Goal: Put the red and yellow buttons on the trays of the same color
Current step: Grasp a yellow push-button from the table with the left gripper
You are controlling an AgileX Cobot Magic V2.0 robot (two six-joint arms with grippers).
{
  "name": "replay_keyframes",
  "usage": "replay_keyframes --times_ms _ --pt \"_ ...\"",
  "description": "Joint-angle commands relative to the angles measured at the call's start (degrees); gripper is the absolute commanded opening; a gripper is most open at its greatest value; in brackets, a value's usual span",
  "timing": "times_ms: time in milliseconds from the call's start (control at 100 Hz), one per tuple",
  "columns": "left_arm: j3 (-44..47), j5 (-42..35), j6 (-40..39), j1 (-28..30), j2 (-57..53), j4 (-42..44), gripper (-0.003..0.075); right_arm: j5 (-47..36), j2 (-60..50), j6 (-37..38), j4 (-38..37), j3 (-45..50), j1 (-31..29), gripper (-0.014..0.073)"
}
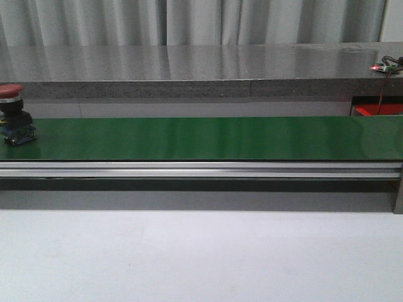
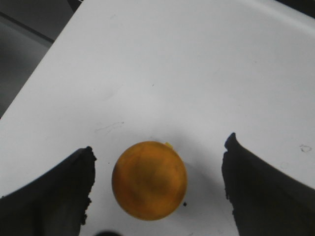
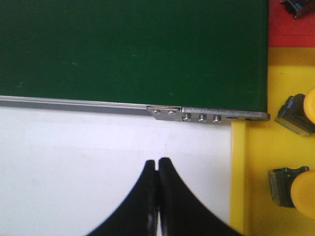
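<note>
Between the spread black fingers of the left gripper (image 2: 157,189), a round yellow-orange button (image 2: 149,180) sits on the plain white table (image 2: 172,73), seen from above at a slant. The jaws stand wide apart with the button in the gap, somewhat nearer one finger than the other, and neither finger touches it. So the step in hand looks like the pick of a yellow button: the claw is placed around it but has not closed. The next move, as I judge it, calls for a slight centring and then a closing of the jaws on the cap or its body, followed by a carry to the yellow tray.

That flat yellow plastic tray (image 3: 251,196) shows under the right wrist, already holding two yellow buttons (image 3: 295,189), with a red tray (image 3: 290,34) just beyond it past the end of the long green conveyor belt (image 3: 133,49). The right gripper (image 3: 157,164) hangs over the white table with its fingers pressed together, holding nothing.

At the belt's far left end a red mushroom-capped button on a black base (image 1: 12,113) stands waiting.
</note>
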Motion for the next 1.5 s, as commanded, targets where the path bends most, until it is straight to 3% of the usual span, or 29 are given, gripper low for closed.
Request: replay_keyframes --times_ms 0,320,570,720,1490 --pt "-2.0 -4.0 -0.6 0.1 -2.6 -0.4 0.0522 -2.0 -1.1 -0.4 0.8 -1.4 0.1 -0.0073" --pt "-2.0 -5.3 -0.7 0.1 -1.8 -0.3 0.0501 -2.0 -1.1 -0.4 0.8 -1.4 0.1 -0.0073" --pt "-2.0 -5.2 -0.7 0.1 -1.8 -0.3 0.0268 -2.0 -1.1 -0.4 0.8 -1.4 0.1 -0.0073" --pt "-2.0 -5.0 -0.7 0.1 -1.8 -0.3 0.02 -2.0 -1.1 -0.4 0.8 -1.4 0.1 -0.0073" --pt "-2.0 11.1 0.5 -1.2 -18.2 -3.4 0.019 -2.0 -1.1 -0.4 0.8 -1.4 0.1 -0.0073"
